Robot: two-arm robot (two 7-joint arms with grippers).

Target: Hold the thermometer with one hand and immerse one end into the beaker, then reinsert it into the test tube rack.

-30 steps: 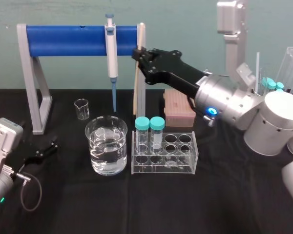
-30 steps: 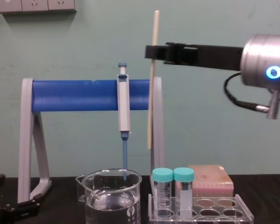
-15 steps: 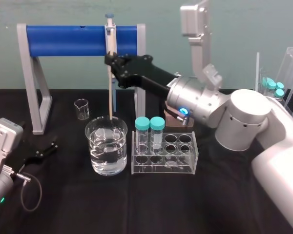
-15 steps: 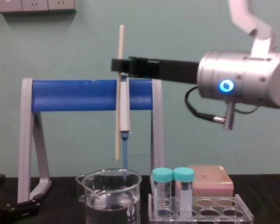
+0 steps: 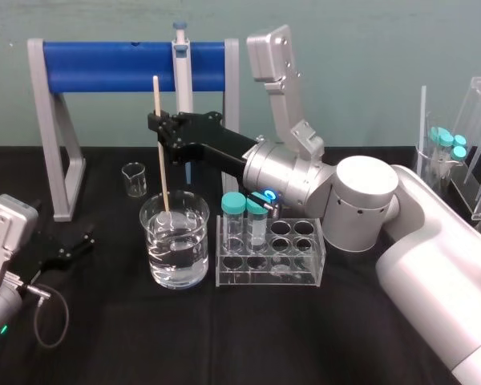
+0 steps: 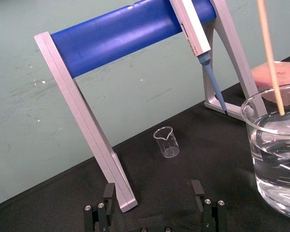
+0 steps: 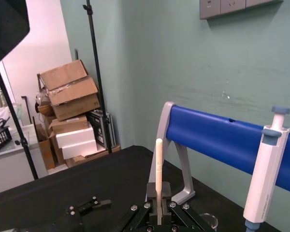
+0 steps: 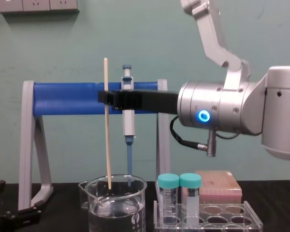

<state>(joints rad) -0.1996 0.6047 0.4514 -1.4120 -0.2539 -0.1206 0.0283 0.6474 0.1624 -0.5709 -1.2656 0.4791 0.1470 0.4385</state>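
Observation:
My right gripper is shut on the thermometer, a thin cream rod held nearly upright; the grip sits in its upper part. The rod's lower end is just inside the rim of the beaker, a large clear glass one holding water. I cannot tell whether the tip touches the water. The test tube rack, of clear acrylic, stands right of the beaker. My left gripper rests open on the table at the left, well away from the beaker.
A grey-and-blue pipette hangs on the blue-barred stand behind the beaker. A small beaker stands by the stand. Two teal-capped tubes fill the rack's left holes. A pink box sits behind it.
The right gripper has carried the thermometer left from beside the stand's right post to over the beaker and lowered it, so its tip is now inside the rim. The left arm has not moved.

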